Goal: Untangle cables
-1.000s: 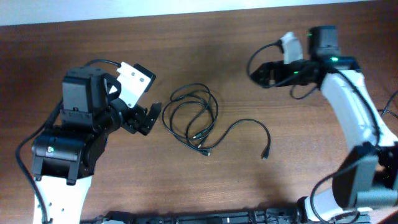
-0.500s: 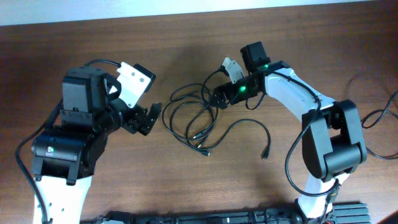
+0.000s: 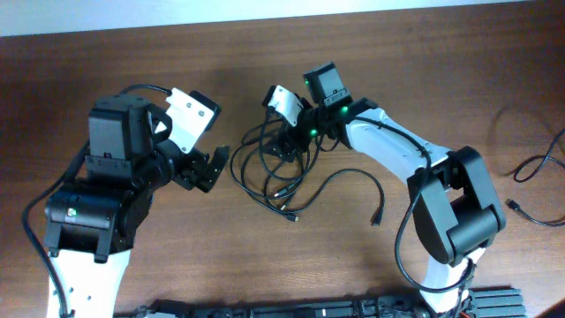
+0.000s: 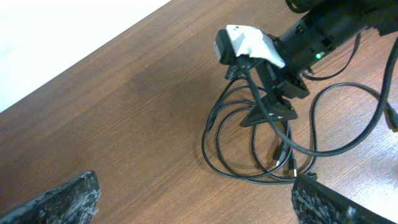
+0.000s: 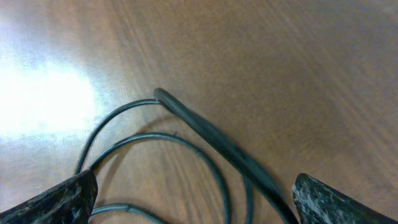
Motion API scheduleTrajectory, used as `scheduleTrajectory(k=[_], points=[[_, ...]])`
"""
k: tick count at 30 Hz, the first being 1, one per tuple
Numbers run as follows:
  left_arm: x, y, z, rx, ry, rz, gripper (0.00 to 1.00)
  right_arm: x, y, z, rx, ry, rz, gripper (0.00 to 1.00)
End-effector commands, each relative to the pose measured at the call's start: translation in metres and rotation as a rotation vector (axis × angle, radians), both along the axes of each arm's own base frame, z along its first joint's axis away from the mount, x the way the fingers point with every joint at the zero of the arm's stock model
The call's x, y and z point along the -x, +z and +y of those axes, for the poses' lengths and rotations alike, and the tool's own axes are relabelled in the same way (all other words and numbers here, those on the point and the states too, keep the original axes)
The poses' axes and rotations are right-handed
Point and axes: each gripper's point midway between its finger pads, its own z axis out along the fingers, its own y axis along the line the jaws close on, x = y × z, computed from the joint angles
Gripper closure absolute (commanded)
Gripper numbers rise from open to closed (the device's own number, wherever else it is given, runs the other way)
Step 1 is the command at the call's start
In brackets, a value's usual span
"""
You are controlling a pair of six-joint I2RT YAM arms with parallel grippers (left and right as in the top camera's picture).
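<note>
1. Right end effector [image 3: 282, 146]: jaws wide, has swung in from the far right and now sits over the top of the cables [image 3: 275, 187].
2. Cables: loose coil mid-bench [image 3: 371, 53], lying much as before.
3. Left end effector [image 3: 208, 170]: open, unmoved, just left of the coil.

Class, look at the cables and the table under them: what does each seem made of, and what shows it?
The cables: probably rubber or plastic sheathing, matt black; they bend in soft loops and barely shine. The table: wood or wood-look laminate, brown with streaky grain; a pale glare patch suggests a smooth, slightly glossy finish.
</note>
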Motion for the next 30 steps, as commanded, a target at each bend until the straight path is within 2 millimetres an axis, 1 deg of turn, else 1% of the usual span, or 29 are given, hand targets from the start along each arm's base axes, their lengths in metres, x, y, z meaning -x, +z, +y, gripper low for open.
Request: scheduleTrajectory(k=[1, 2, 3, 5, 6, 7, 11, 12, 14, 16, 17, 18, 20, 21, 22, 23, 24, 25, 26, 27, 28, 30], points=[[0.0, 0.003, 0.0, 0.001, -0.011, -0.011, 0.01, -0.008, -0.008, -0.001, 0.06, -0.017, -0.057, 0.03], [0.0, 0.003, 0.0, 0.001, -0.011, -0.011, 0.01, -0.01, -0.009, -0.003, 0.068, -0.025, -0.063, 0.04], [0.0, 0.003, 0.0, 0.001, -0.011, -0.011, 0.01, -0.011, -0.009, -0.004, 0.074, -0.03, -0.067, 0.1], [0.0, 0.003, 0.0, 0.001, -0.011, -0.011, 0.01, -0.01, -0.01, -0.004, 0.074, -0.029, -0.063, 0.56], [0.0, 0.003, 0.0, 0.0, -0.011, -0.011, 0.01, -0.009, -0.011, -0.004, 0.079, -0.028, -0.054, 0.83], [0.0, 0.003, 0.0, 0.001, -0.011, -0.011, 0.01, -0.005, -0.013, -0.005, 0.082, -0.031, -0.032, 0.96], [0.0, 0.003, 0.0, 0.001, -0.011, -0.011, 0.01, 0.008, -0.022, -0.011, 0.089, -0.102, 0.11, 0.96], [0.0, 0.003, 0.0, 0.001, -0.011, -0.011, 0.01, 0.014, -0.02, -0.009, 0.064, -0.127, 0.176, 0.96], [0.0, 0.003, 0.0, 0.001, -0.011, -0.011, 0.01, 0.023, -0.004, -0.004, -0.002, -0.157, 0.267, 0.96], [0.0, 0.003, 0.0, 0.001, -0.011, -0.011, 0.01, 0.024, 0.023, -0.001, -0.088, -0.223, 0.345, 0.96], [0.0, 0.003, 0.0, 0.001, -0.011, -0.011, 0.01, 0.023, 0.044, 0.0, -0.135, -0.225, 0.349, 0.96], [0.0, 0.003, 0.0, 0.001, -0.011, -0.011, 0.01, 0.027, 0.073, 0.001, -0.187, -0.193, 0.331, 0.96], [0.0, 0.003, 0.0, 0.001, -0.011, -0.011, 0.01, 0.028, 0.117, -0.004, -0.236, -0.182, 0.263, 0.96], [0.0, 0.003, 0.0, 0.001, -0.011, -0.011, 0.01, 0.031, 0.157, -0.008, -0.279, -0.173, 0.181, 0.96], [0.0, 0.003, 0.0, 0.001, -0.011, -0.011, 0.01, 0.034, 0.181, -0.01, -0.301, -0.158, 0.119, 0.96], [0.0, 0.003, 0.0, 0.0, -0.011, -0.011, 0.01, 0.036, 0.214, -0.017, -0.316, -0.161, 0.007, 0.96], [0.0, 0.003, 0.0, 0.001, -0.011, -0.011, 0.01, 0.033, 0.236, -0.025, -0.314, -0.207, -0.072, 0.96], [0.0, 0.003, 0.0, 0.001, -0.011, -0.011, 0.01, 0.032, 0.254, -0.033, -0.314, -0.245, -0.133, 0.96], [0.0, 0.003, 0.0, 0.001, -0.011, -0.011, 0.01, 0.032, 0.279, -0.044, -0.317, -0.299, -0.215, 0.96], [0.0, 0.003, 0.0, 0.001, -0.011, -0.011, 0.01, 0.033, 0.299, -0.054, -0.322, -0.341, -0.279, 0.96], [0.0, 0.003, 0.0, 0.001, -0.011, -0.011, 0.01, 0.034, 0.309, -0.059, -0.325, -0.363, -0.31, 0.96], [0.0, 0.003, 0.0, 0.001, -0.011, -0.011, 0.01, 0.042, 0.338, -0.075, -0.342, -0.423, -0.4, 0.96]])
